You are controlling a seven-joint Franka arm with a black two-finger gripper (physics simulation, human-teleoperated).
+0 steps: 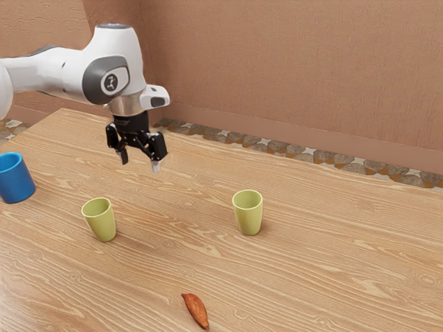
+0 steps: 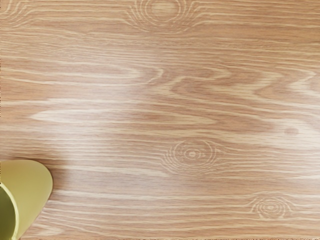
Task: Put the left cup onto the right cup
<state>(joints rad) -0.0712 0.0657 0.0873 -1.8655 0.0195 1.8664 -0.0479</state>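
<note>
Two yellow-green cups stand upright on the wooden table [image 1: 332, 249]. The left cup [image 1: 100, 218] is toward the exterior view's left, the right cup [image 1: 248, 211] near the middle. My gripper [image 1: 140, 161] hangs in the air above the table, behind and between the cups, nearer the left one. Its fingers are apart and hold nothing. In the wrist view, part of a yellow-green cup [image 2: 22, 200] shows on the bare wood [image 2: 175, 110] under my hand.
A blue cup [image 1: 14, 178] stands at the exterior view's left edge. A small orange-brown object [image 1: 196, 310] lies near the table's front edge. A stone strip [image 1: 311, 153] runs along the wall behind the table.
</note>
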